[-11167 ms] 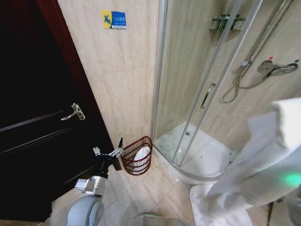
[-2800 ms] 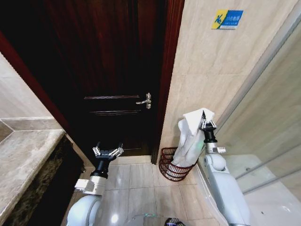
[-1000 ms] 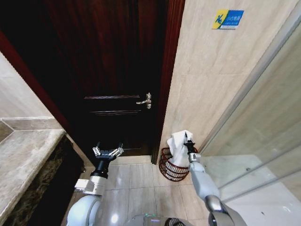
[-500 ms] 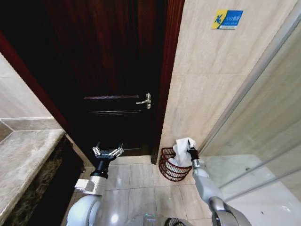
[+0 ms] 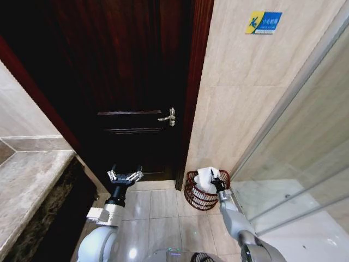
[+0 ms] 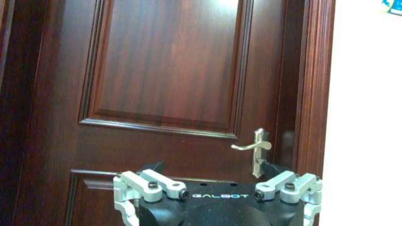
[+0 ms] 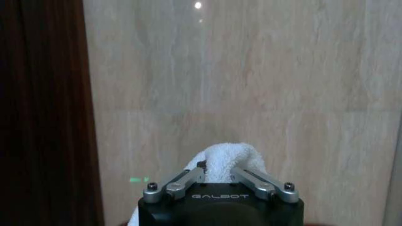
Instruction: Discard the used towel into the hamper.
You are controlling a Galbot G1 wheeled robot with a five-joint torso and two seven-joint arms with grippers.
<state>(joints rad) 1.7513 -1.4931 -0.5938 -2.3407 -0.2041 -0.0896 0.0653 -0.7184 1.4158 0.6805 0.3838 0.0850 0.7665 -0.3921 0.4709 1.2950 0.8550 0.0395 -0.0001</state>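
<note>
The hamper (image 5: 203, 197), a small reddish-brown open-weave basket, stands on the floor against the beige wall beside the door frame. The white towel (image 5: 205, 177) is bunched in its open top, partly sunk inside. My right gripper (image 5: 214, 180) reaches over the hamper's rim and is shut on the towel. In the right wrist view its fingers (image 7: 184, 180) close on a rounded fold of the towel (image 7: 227, 156) in front of the tiled wall. My left gripper (image 5: 125, 176) hangs open near the door, well left of the hamper, with nothing in it; the left wrist view shows its fingers (image 6: 164, 183) spread.
A dark wooden door (image 5: 131, 82) with a metal lever handle (image 5: 167, 116) fills the left side. A stone counter (image 5: 27, 185) juts in at the near left. The glass shower wall (image 5: 305, 158) runs close on the right. Tiled floor (image 5: 163, 207) lies between door and hamper.
Over the last second my right gripper has come down with the towel, which has sunk from above the hamper's rim into its top. The left arm has not moved.
</note>
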